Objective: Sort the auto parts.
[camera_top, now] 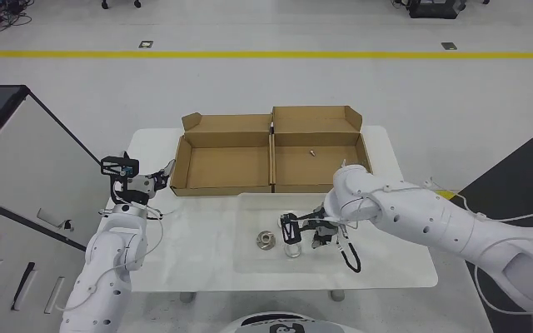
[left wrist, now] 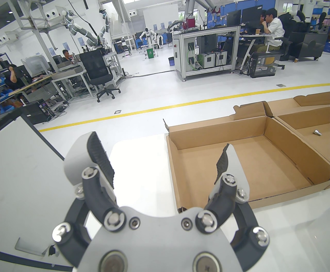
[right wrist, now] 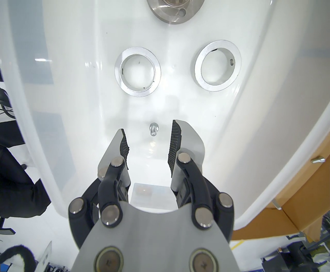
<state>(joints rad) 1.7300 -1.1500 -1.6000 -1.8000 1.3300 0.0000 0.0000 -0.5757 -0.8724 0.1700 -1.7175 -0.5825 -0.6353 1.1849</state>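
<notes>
On the white tray [right wrist: 283, 154] lie two metal rings [right wrist: 118, 74] [right wrist: 198, 69], a metal flange [right wrist: 175, 10] and a small bolt [right wrist: 153, 128]. My right gripper [right wrist: 149, 134] hangs open just over the tray, with the bolt lying between its fingertips, untouched. In the top view the right gripper [camera_top: 289, 226] is above the tray [camera_top: 391, 250], near the flange [camera_top: 266, 241] and one ring [camera_top: 292, 250]. My left gripper [left wrist: 159, 141] is open and holds nothing, over the table's left end [camera_top: 158, 179], facing the left cardboard box [left wrist: 245, 164].
Two open cardboard boxes stand side by side at the back of the table. The left box [camera_top: 225, 162] holds nothing. In the right box [camera_top: 321, 162] lies a single small bolt [camera_top: 311, 152]. A slanted grey panel [camera_top: 50, 158] stands left of the table.
</notes>
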